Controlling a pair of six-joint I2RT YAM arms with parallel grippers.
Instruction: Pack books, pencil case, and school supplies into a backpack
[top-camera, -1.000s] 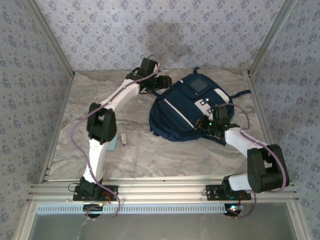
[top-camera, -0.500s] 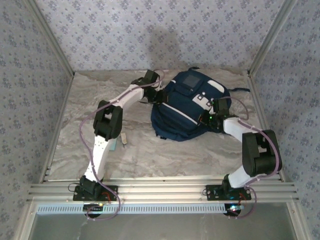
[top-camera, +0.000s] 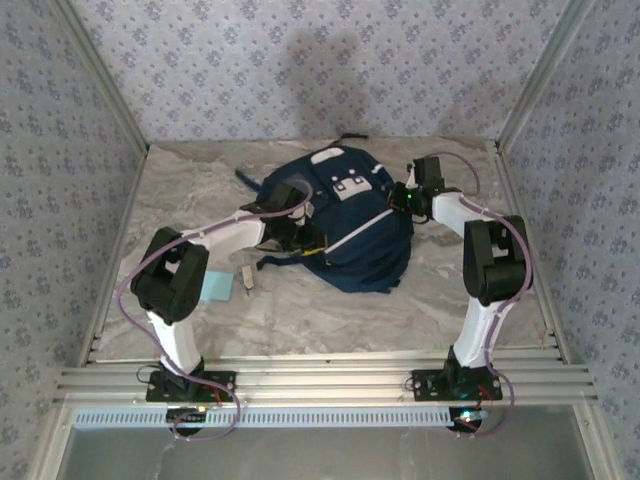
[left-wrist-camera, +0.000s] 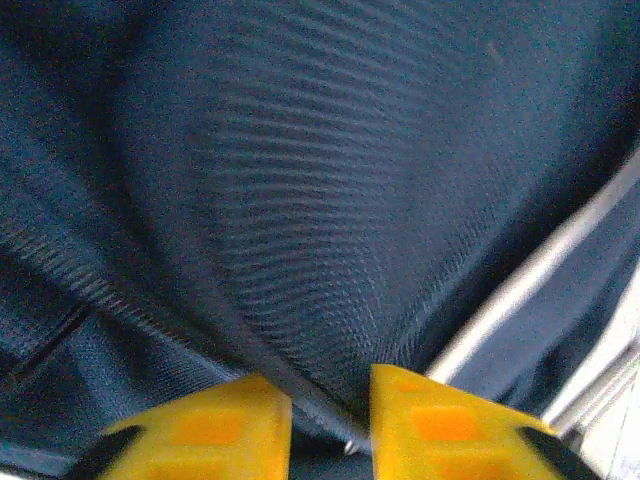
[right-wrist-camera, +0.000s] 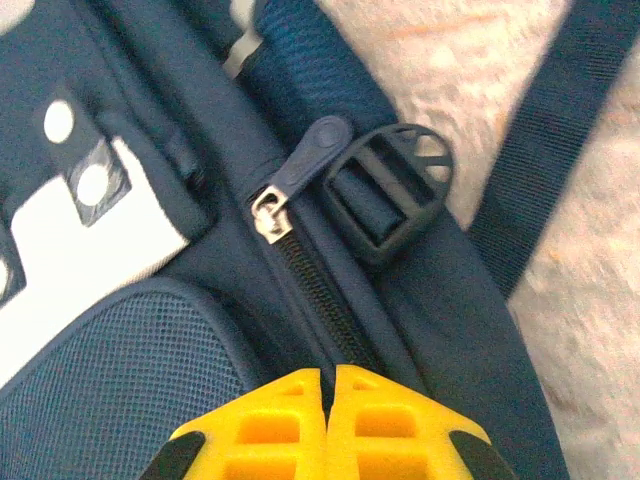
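Large navy-blue fabric backpack (top-camera: 355, 235) at far middle, left gripper (left-wrist-camera: 330, 425) clamped on a fold of it, right gripper (right-wrist-camera: 328, 405) jaws together over its dark zipper (right-wrist-camera: 310, 290)

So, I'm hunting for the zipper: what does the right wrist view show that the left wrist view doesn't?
Right wrist, not left: the zipper pull, a black buckle, a dark strap over the marble table, a white dotted patch, and the right claw shut. Left wrist, not right: a white stripe and the left claw with a fold of fabric between its fingertips. Both: the navy backpack up close, with yellow fingertips at the bottom edge.
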